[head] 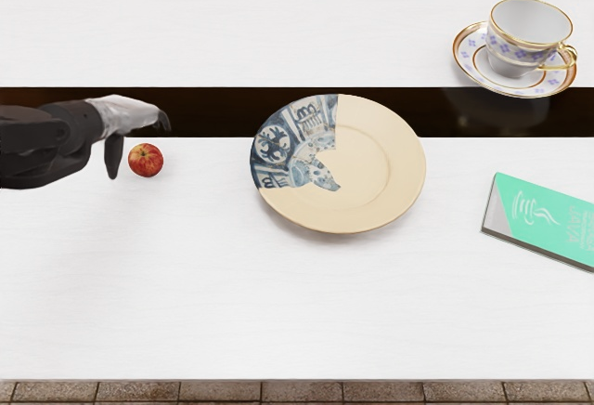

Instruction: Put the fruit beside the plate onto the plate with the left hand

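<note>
One apple [145, 160] sits on the worktop [278, 303], left of the plate [371, 177] and clearly apart from it. Plate is bare, so the task is not yet done.

Risks, as a judgement:
- Apple is round and small. If the fingers close off-centre, it could squirt out and roll, maybe toward the dark gap just beyond it.
- A thumb nudge before the fingers wrap would push it right and spoil the grasp.
- A loose grip during the carry could drop it short of the plate, or it could roll off the shallow rim if let go too high.

Pose: the left hand [116, 126] comes in from the left edge, wrist level and palm down. The fingers [153, 117] reach out over the apple's far side. The thumb [113, 156] hangs down just left of the apple. Fingers look released, holding nothing; whether the thumb touches the apple I cannot tell.

Far right are a cup [527, 33] on a saucer [469, 57]. A green booklet [543, 219] lies at the right edge, away from the path.
</note>
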Robot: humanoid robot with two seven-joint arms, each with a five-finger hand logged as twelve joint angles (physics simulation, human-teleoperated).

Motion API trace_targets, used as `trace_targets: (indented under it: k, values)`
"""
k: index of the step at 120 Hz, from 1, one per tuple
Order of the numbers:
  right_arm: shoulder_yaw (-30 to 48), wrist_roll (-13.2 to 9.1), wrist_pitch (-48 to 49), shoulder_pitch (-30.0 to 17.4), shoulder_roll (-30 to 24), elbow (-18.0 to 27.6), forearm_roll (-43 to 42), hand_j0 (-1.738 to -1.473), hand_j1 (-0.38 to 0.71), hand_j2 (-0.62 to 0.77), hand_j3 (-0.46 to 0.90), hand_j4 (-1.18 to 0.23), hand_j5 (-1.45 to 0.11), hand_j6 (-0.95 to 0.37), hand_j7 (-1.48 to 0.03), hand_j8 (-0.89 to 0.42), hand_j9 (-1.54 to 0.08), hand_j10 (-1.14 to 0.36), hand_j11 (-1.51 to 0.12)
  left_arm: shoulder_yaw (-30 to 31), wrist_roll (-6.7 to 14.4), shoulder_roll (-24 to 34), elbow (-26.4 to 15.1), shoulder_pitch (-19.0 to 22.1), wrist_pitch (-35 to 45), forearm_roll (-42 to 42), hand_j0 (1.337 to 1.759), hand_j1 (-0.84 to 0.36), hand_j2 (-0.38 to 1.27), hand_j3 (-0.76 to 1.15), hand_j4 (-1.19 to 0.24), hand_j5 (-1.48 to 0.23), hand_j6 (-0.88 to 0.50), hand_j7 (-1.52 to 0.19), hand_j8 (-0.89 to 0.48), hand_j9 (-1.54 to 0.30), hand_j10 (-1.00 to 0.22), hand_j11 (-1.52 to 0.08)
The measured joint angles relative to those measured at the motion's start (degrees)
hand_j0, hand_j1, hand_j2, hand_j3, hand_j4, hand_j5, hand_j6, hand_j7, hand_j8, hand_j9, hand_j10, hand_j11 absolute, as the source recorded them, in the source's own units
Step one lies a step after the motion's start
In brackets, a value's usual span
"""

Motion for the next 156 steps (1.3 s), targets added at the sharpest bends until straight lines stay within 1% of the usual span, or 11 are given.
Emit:
trace_targets:
  k: [18,32,49,108,133,147,156]
  values:
    - [0.00,0.00,0.00,0.01,0.00,0.00,0.00,-1.658,-0.31,-0.01,0.00,-0.03,-0.04,-0.03,-0.04,-0.03,-0.04,-0.03,-0.04,-0.16,-0.43,-1.89,1.56,0.67,-0.47,-0.22,1.658,0.05,0.05,0.00,-0.25,-0.32,-0.25,-0.32,-0.25,-0.32,-0.25,-0.32]
    - [0.00,0.00,0.00,0.01,0.00,0.00,0.00,-1.658,-0.31,-0.01,0.00,-0.03,-0.04,-0.03,-0.04,-0.03,-0.04,-0.03,-0.04,-0.54,-1.81,-2.47,2.94,1.10,-1.60,-1.74,1.658,0.05,0.05,0.00,-0.25,-0.32,-0.25,-0.32,-0.25,-0.32,-0.25,-0.32]
    - [0.00,0.00,0.00,-0.01,0.00,0.00,0.00,-1.658,-0.31,-0.01,0.00,-0.03,-0.04,-0.03,-0.04,-0.03,-0.04,-0.03,-0.04,-1.30,-2.41,-4.12,4.60,2.63,-2.04,-2.51,1.658,0.05,0.05,0.00,-0.25,-0.32,-0.25,-0.32,-0.25,-0.32,-0.25,-0.32]
    - [0.00,0.00,0.00,0.01,0.00,0.00,0.00,-1.658,-0.31,-0.01,0.00,-0.03,-0.04,-0.03,-0.04,-0.03,-0.04,-0.03,-0.04,-2.11,-2.61,-7.86,11.86,5.80,-3.12,-2.62,1.658,0.04,0.05,0.00,-0.26,-0.34,-0.26,-0.34,-0.26,-0.34,-0.26,-0.34]
    - [0.00,0.00,0.00,0.01,0.00,0.00,-0.01,-1.658,-0.31,-0.01,0.00,-0.03,-0.04,-0.03,-0.04,-0.03,-0.04,-0.03,-0.04,-2.25,-2.61,-8.65,13.13,6.42,-3.46,-2.46,1.658,0.02,0.06,0.00,-0.28,-0.36,-0.28,-0.36,-0.28,-0.36,-0.27,-0.35]
    - [0.00,0.00,0.01,0.01,0.00,0.00,0.00,-1.658,-0.31,-0.01,0.00,-0.03,-0.04,-0.03,-0.04,-0.03,-0.04,-0.03,-0.04,-2.30,-2.61,-8.66,13.53,6.62,-3.49,-2.23,1.658,-0.02,0.06,0.00,-0.31,-0.40,-0.31,-0.40,-0.31,-0.40,-0.31,-0.40]
    - [0.00,0.00,0.00,-0.01,0.00,0.00,0.00,-1.658,-0.31,-0.01,0.00,-0.03,-0.04,-0.03,-0.04,-0.03,-0.04,-0.03,-0.04,-2.32,-2.63,-8.66,13.63,6.69,-3.49,-2.10,1.658,-0.06,0.07,0.00,-0.35,-0.45,-0.31,-0.41,-0.35,-0.45,-0.35,-0.45]
